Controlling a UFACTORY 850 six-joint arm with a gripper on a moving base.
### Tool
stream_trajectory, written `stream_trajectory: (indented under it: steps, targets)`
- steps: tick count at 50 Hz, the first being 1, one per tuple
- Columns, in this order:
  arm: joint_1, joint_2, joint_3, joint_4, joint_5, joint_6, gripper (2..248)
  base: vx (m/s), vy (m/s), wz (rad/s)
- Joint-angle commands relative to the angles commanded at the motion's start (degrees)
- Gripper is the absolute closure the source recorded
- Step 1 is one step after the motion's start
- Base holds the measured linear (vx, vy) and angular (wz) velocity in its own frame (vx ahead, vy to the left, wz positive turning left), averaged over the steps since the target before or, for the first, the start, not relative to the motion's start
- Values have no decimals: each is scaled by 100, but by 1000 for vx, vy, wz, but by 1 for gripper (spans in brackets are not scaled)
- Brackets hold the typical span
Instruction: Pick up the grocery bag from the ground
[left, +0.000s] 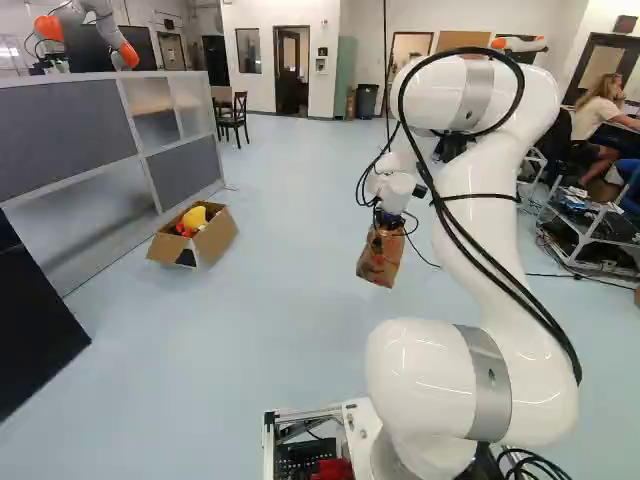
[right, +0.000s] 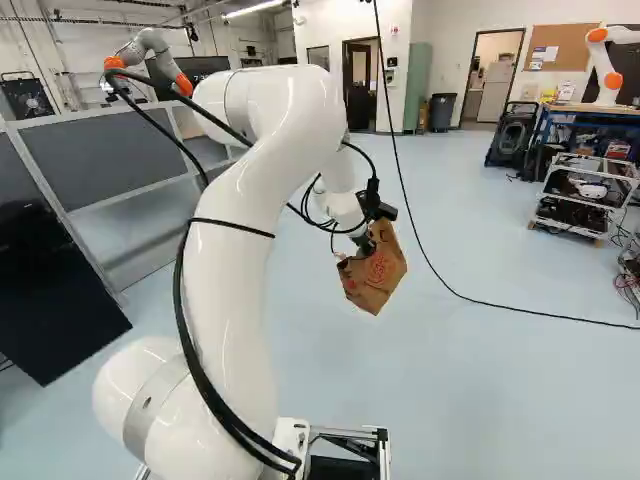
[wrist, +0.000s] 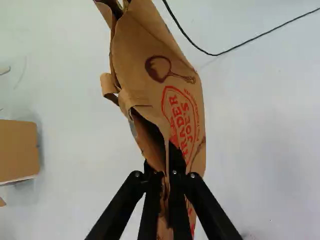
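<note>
In the right base view the gripper (right: 366, 243) is at the end of the lowered forearm, with the brown paper grocery bag (right: 374, 275) hanging from it. The left base view also shows the bag (left: 380, 257), which looks held above the floor. Seen from the wrist, the gripper (wrist: 167, 182) is shut on the bag's upper edge, one finger on each side of the paper. The crumpled bag (wrist: 155, 75) stretches ahead of the fingers, its red print and a handle loop showing. The gripper's black fingers are in plain view.
An open cardboard box (left: 212, 238) with toys stands by the grey partition (left: 70, 140). A black cable (right: 470, 298) runs across the floor. Carts (right: 580, 200) stand at the right of the right base view. Another robot (right: 600, 65) is on a table behind.
</note>
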Motion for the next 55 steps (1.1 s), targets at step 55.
stream_trajectory:
  steps: [55]
  targets:
    - [75,1537,1214,0,0,0,228,0,0,0]
